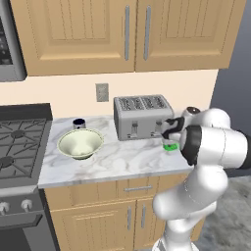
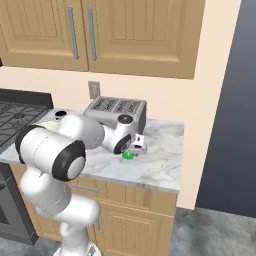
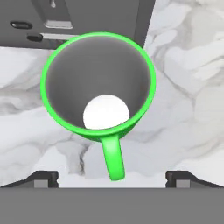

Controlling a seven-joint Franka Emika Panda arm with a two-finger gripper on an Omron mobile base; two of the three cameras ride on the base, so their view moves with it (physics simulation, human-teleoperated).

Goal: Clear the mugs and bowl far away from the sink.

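Observation:
The bright green mug (image 3: 98,83) stands upright on the marble counter (image 3: 188,78), its handle pointing toward my gripper (image 3: 112,181). The gripper is open, hanging just above the mug with its fingertips (image 3: 41,178) wide apart and touching nothing. From the base views, the green mug (image 1: 170,146) (image 2: 128,155) sits in front of the toaster, right under my gripper (image 1: 168,137) (image 2: 135,148). The pale bowl (image 1: 80,143) rests at the counter's left. The dark navy mug (image 1: 79,123) (image 2: 60,114) stands behind it near the wall. The sink is out of view.
A silver toaster (image 1: 142,115) (image 2: 117,109) stands against the wall, close behind the green mug. A gas stove (image 1: 19,142) borders the counter on the left. The counter ends on the right short of a dark wall (image 2: 235,100). Wooden cabinets (image 1: 127,34) hang overhead.

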